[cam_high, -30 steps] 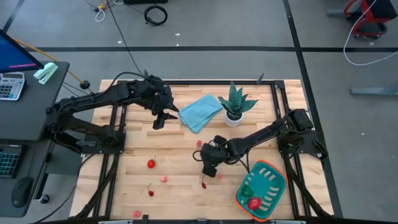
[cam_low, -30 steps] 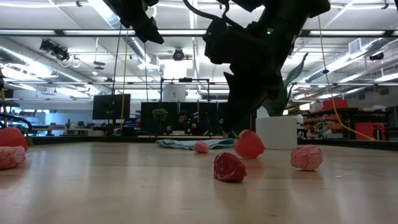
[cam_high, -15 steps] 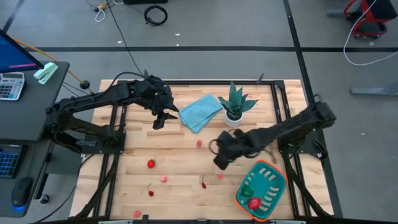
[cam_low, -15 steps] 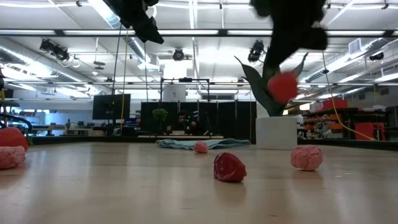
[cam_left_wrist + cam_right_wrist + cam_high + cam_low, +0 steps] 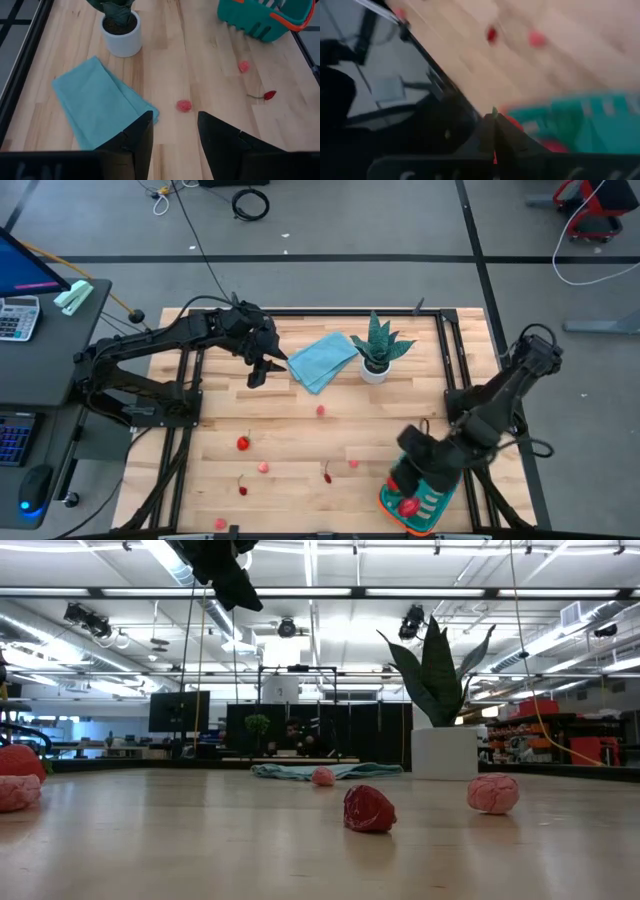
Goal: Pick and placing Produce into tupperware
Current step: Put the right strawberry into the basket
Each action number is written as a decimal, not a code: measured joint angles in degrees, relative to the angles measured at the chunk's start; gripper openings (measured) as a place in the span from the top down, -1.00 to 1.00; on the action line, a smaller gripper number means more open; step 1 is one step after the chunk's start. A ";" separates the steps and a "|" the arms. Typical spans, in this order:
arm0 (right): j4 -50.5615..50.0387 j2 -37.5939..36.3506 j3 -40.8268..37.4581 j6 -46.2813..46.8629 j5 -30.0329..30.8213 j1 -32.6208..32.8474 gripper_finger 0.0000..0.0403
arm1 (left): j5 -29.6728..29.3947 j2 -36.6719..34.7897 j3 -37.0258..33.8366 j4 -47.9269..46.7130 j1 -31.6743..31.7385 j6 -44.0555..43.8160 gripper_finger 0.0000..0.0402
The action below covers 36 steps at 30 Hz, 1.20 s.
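The teal tupperware (image 5: 432,492) with an orange rim sits at the table's near right corner, with a red piece (image 5: 408,506) and a green piece (image 5: 397,485) inside. My right gripper (image 5: 418,452) hangs over it, shut on a small red produce piece. My left gripper (image 5: 262,366) waits open above the table's far left part, beside the blue cloth (image 5: 322,360). Loose red and pink pieces lie on the wood: a pink one (image 5: 320,410), a red one (image 5: 243,443), a stalked red one (image 5: 327,473) and others. My right gripper pinches a small red piece with a green tip (image 5: 494,114) between its two fingers, coming from above. The piece is lifted clear of the table, over the tupperware (image 5: 600,120). Blur hides which part of the piece the fingers are on.
A spiky green plant in a white pot (image 5: 376,366) stands at the table's far middle, next to the cloth. In the low view a red piece (image 5: 369,808) and pink pieces (image 5: 493,792) lie on the wood. A black frame borders the table (image 5: 300,435).
My right gripper, shut on the red piece, rose off the table's middle, lifting the piece clear. It then swung toward the right and near edge until it hung over the tupperware, leaving the low view. The left arm kept still.
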 joint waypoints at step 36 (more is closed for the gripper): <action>-17.93 23.04 0.00 -3.05 -16.63 -8.35 0.64 | 0.01 0.00 0.00 0.06 -0.02 -5.57 0.31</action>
